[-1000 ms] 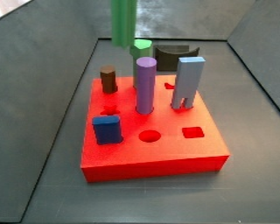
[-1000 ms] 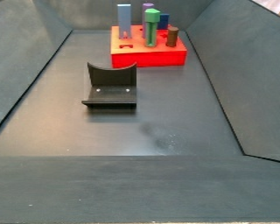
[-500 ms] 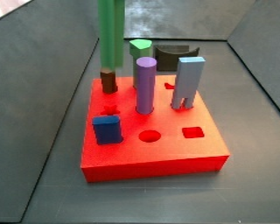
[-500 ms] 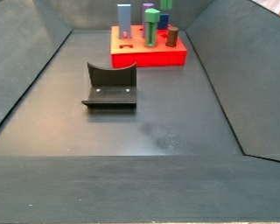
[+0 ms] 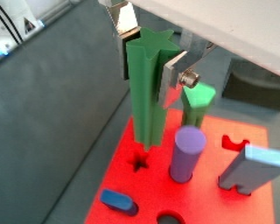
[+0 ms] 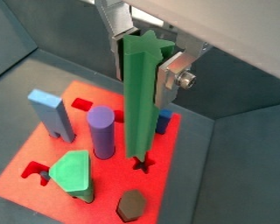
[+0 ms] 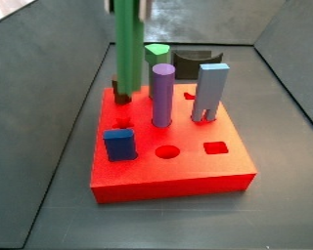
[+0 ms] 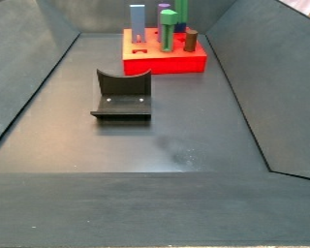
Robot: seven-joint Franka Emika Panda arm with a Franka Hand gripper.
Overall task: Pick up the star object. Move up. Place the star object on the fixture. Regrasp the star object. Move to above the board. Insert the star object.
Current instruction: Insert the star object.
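Dark grey matte floor [image 8: 67,145], marked by a pale scuff [image 8: 180,152] near centre. Hemmed by sloping grey walls at 9 o'clock [image 8: 22,82] and 3 o'clock [image 8: 267,87], closing in toward 12. Lit softly and evenly. Gives way to a bright patch [image 8: 308,6] past the rim at 1 o'clock.

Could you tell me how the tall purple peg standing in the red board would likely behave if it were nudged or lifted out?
The purple peg is tall and slim, so a sideways nudge would probably lever it against the board rather than slide it. It looks rigid and smooth, likely slippery. Round-sided, it would probably roll if laid flat. The hand, above the board, grips the star object.
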